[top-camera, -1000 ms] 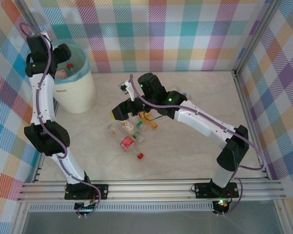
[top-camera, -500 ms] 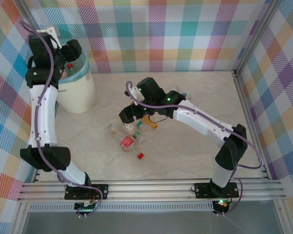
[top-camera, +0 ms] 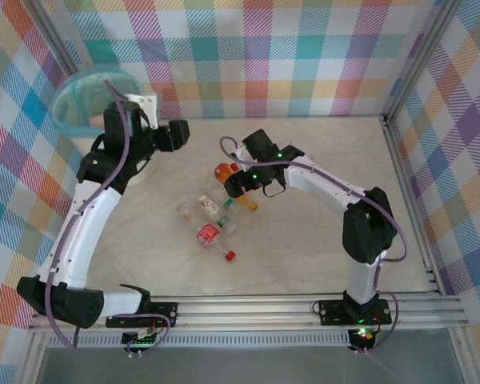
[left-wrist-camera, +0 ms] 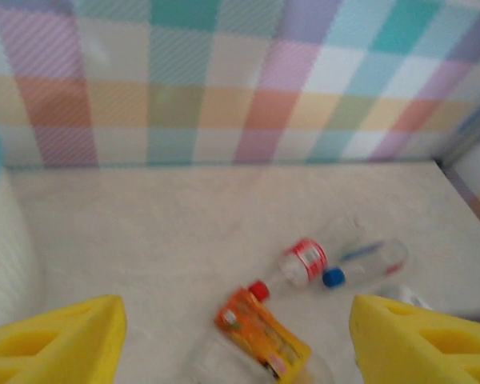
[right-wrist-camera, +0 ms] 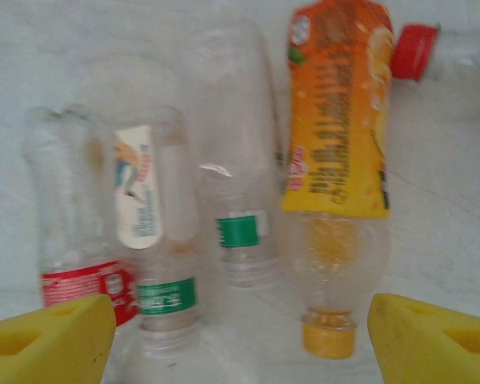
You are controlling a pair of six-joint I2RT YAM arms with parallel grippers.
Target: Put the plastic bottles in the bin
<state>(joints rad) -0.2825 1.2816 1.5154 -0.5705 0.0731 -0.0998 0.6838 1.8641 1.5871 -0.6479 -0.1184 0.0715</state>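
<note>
Several plastic bottles lie in a loose cluster mid-table (top-camera: 210, 216). In the right wrist view an orange-labelled bottle (right-wrist-camera: 336, 120) with a yellow cap lies beside clear ones with green (right-wrist-camera: 240, 216), white (right-wrist-camera: 144, 200) and red (right-wrist-camera: 80, 280) labels. My right gripper (right-wrist-camera: 244, 340) hangs open just above them (top-camera: 234, 186), holding nothing. My left gripper (top-camera: 178, 133) is open in the air right of the bin (top-camera: 72, 100). Its view has the orange bottle (left-wrist-camera: 260, 340) between its fingers' line, and a red-labelled (left-wrist-camera: 304, 260) and a blue-capped bottle (left-wrist-camera: 368, 264) farther off.
The cream bin with its teal liner stands at the back left corner, its side at the left wrist view's left edge (left-wrist-camera: 8, 256). Checked walls close the back and sides. A metal rail (top-camera: 248, 308) runs along the front. A loose red-capped bottle (top-camera: 224, 254) lies nearest the front.
My left arm has swung from over the bin to the right and out over the table. My right gripper has shifted right and settled lower over the bottle cluster.
</note>
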